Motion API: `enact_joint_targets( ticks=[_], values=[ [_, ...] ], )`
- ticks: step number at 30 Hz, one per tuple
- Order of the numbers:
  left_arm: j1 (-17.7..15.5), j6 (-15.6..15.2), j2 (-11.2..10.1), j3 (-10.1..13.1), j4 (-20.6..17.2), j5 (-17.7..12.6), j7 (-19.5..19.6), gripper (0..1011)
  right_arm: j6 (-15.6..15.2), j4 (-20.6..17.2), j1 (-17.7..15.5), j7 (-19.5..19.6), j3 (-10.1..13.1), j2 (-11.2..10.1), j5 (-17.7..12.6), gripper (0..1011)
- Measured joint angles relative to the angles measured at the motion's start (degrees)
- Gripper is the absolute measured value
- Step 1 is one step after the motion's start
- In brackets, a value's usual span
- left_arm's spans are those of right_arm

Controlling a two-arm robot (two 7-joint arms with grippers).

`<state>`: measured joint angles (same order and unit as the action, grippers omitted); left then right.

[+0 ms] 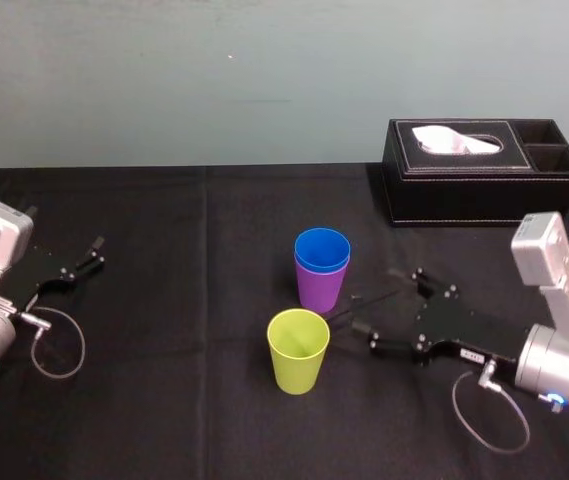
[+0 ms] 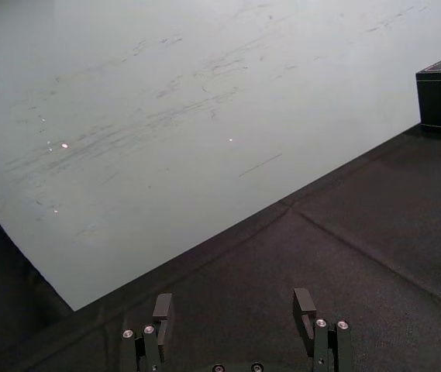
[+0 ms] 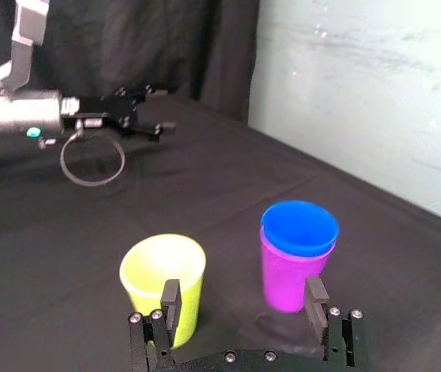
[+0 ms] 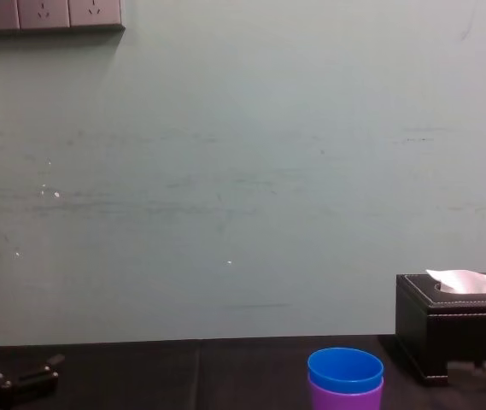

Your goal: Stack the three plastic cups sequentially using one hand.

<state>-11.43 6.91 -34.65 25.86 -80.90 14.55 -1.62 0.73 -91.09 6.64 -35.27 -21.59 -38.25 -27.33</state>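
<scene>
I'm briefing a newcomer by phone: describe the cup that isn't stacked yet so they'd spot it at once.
From the black tissue box at the far right of the table, look to the middle, just ahead of the open right gripper. The yellow-green cup stands alone there, nearer the robot than its neighbours, the blue cup nested in the purple cup.

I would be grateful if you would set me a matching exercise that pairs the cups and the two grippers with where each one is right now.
Things:
1. small blue plastic cup
2. yellow-green plastic cup
3. black right gripper
4. black left gripper

Places and states:
A. open, parked far left, away from the cups
B. nested in the purple plastic cup
C. standing alone, empty, nearest the robot
D. open, just right of the cups, holding nothing

Pairs: 1-B, 2-C, 3-D, 4-A
</scene>
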Motion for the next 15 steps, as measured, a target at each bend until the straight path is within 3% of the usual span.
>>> enact_joint_targets(
  ticks=[15],
  values=[
    [0.00, 0.00, 0.00, 0.00, 0.00, 0.00, 0.00, 1010, 0.65, 2.04, 0.45, -1.04, -4.05, 1.43, 2.83, 1004]
  ],
)
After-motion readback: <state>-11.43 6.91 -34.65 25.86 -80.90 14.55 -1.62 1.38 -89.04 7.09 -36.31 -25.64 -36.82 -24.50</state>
